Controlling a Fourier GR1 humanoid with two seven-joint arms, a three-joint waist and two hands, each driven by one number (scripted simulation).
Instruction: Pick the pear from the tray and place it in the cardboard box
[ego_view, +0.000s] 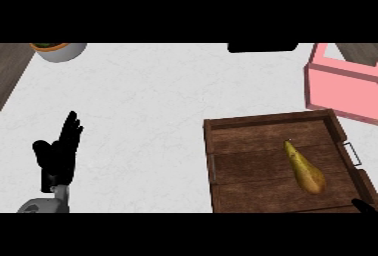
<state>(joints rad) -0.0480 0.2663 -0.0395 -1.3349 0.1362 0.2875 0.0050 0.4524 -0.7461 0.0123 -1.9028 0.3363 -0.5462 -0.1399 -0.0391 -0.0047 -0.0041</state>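
Observation:
A yellow-brown pear (304, 168) lies on the dark wooden tray (244, 150) at the right, its narrow end pointing away from me. A pink box (341, 85) with open flaps stands past the tray at the far right. My left hand (59, 155) rests open at the lower left, fingers up, far from the tray. Only a black tip of my right hand (364, 205) shows at the lower right corner, just off the tray's near right corner and below the pear.
A white bowl with something green and orange in it (59, 50) sits at the far left corner. A dark object (262, 47) lies at the counter's far edge. The white counter (148, 110) spreads between my left hand and the tray.

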